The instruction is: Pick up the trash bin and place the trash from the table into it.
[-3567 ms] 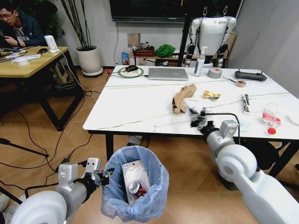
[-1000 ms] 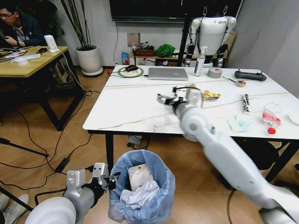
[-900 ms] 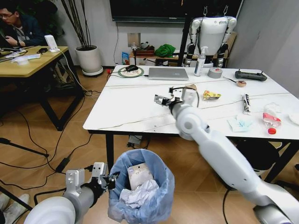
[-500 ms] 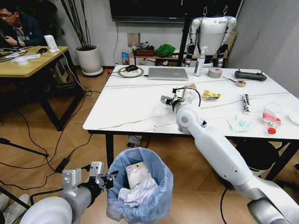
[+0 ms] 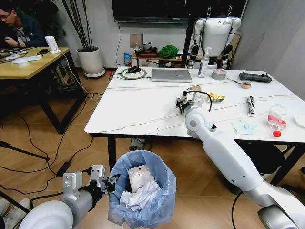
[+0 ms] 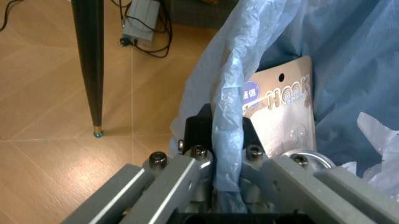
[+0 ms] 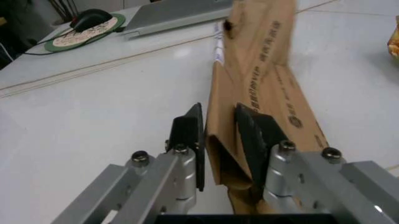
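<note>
The trash bin [image 5: 162, 202], lined with a light-blue bag, hangs low in front of the table [image 5: 133, 105]. My left gripper [image 5: 108, 181] is shut on its rim, and the left wrist view shows the bag's edge [image 6: 225, 116] pinched between the fingers. Inside lie a white packaging card [image 6: 281, 112] and crumpled tissue [image 5: 139, 198]. My right gripper [image 5: 183, 102] is over the middle of the table, closing on the edge of the brown cardboard piece [image 7: 262, 70], which is mostly hidden behind the gripper in the head view. More trash lies to the right: a yellow wrapper [image 5: 216, 97], a tissue [image 5: 245, 126] and a crushed bottle [image 5: 276, 123].
A laptop [image 5: 171, 75], spray bottle [image 5: 204, 63], tape roll [image 5: 219, 74] and black controller [image 5: 255, 77] stand along the table's far side. A mouse [image 5: 134, 69] sits on a round mat at the far left corner. A wooden desk [image 5: 28, 64] stands left; cables cross the floor.
My right arm swung from the table's front edge up over the tabletop, then rightward onto the cardboard piece. Crumpled white paper now covers the can in the bin. The left gripper keeps its hold.
</note>
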You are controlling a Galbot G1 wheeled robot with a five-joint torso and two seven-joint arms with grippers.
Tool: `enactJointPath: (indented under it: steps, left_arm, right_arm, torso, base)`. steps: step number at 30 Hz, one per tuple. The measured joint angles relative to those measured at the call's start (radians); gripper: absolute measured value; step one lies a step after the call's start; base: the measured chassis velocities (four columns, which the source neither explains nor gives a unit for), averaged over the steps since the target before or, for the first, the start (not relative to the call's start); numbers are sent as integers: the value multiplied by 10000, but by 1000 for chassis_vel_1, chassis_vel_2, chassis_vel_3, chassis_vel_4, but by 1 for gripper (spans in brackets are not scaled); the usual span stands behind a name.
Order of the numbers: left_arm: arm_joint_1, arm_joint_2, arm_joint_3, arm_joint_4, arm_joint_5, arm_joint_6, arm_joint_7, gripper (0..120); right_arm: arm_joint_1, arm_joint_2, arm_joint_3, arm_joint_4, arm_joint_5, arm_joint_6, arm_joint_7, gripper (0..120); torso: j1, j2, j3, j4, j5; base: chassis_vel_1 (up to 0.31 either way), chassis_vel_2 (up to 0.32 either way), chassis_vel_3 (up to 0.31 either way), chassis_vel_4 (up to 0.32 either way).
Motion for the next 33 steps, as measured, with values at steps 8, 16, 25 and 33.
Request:
enactJointPath:
  steps: [8, 16, 25, 33]
  left_arm:
    - [-45, 95, -145, 0, -61, 0, 19, 0]
    - [-49, 165, -245, 0, -127, 0, 7, 0]
    - [-75, 269, -385, 0, -213, 0, -34, 0]
    - [-82, 174, -349, 2, -194, 0, -42, 0]
  right_arm:
    - [-97, -172, -16, 167, -212, 141, -313, 0]
    - [-79, -1865, 362, 2078, 33, 71, -3058, 0]
    - [458, -3762, 247, 5022, 2239, -1328, -5236, 0]
    - [822, -5920, 355, 6478, 3092, -2022, -7168, 0]
  torso:
    - [0, 0, 0, 2, 1]
    - [0, 2, 0, -4, -1]
    - [-1, 2, -1, 3, -1]
    - [0, 2, -1, -1, 3]
  base:
    - [0, 0, 0, 0]
    - [0, 0, 0, 0]
    - [0, 0, 0, 0]
    - [0, 0, 0, 0]
